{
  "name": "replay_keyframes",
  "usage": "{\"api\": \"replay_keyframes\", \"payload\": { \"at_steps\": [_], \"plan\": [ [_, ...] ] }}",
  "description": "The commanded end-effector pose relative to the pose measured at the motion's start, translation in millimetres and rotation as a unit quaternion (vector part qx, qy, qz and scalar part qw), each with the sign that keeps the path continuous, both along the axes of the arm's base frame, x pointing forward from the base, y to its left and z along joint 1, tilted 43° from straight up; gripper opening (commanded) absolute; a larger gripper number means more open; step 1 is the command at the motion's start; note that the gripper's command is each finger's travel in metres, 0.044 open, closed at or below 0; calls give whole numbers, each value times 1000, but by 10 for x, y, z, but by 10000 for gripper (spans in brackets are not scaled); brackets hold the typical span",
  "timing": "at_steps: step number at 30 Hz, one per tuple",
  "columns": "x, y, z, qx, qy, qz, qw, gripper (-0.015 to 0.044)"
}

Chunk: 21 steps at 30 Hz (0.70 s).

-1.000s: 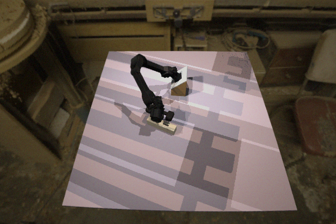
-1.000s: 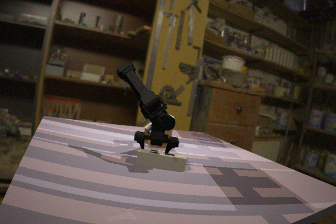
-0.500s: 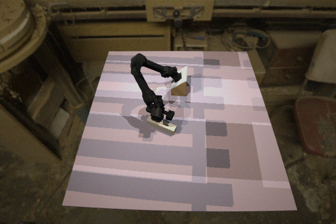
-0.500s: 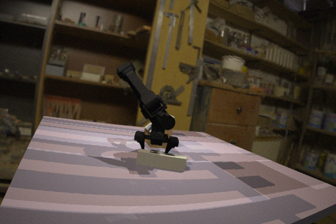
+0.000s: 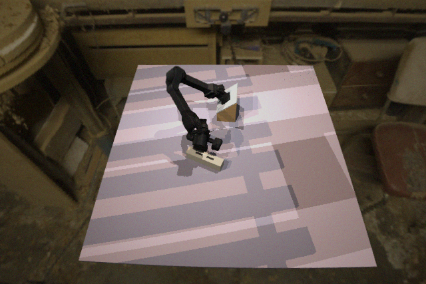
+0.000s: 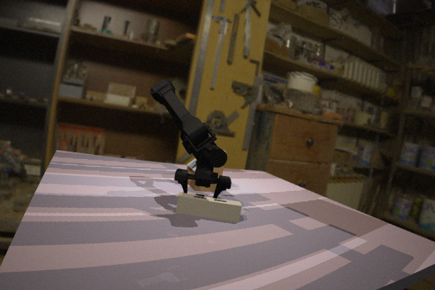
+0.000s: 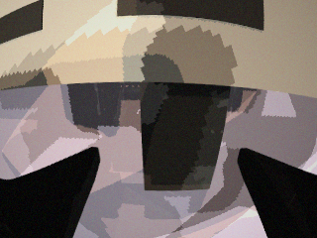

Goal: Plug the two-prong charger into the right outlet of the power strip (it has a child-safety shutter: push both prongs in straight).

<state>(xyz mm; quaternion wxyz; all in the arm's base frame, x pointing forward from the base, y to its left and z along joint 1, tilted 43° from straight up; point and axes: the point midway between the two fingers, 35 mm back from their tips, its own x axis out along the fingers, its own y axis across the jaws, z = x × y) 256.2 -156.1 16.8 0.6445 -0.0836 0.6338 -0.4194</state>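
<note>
The beige power strip lies on the table, two dark slots on top. It crosses the top of the wrist view, one slot near the middle and the other at the left edge. A dark block, apparently the charger, sits against the strip's arm-side face; its prongs are not visible. The top and exterior views hide it behind the strip and gripper. My gripper is wide open and low at the strip's arm-side edge. Its fingers are on either side of the dark block, with visible gaps.
A wooden wedge-shaped block with a white sloping face stands behind the strip, by the arm's base. It is partly hidden behind the gripper in the exterior view. Patterned light and shadows cross the table and blur outlines.
</note>
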Motion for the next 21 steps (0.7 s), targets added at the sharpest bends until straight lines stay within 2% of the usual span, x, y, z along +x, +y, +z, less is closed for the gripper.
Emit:
{"api": "replay_keyframes", "payload": {
  "at_steps": [1, 21],
  "plan": [
    [-32, 14, -4, -2, -3, -2, 1000, 440],
    [-241, 104, -65, -2, -2, -2, 1000, 440]
  ]
}}
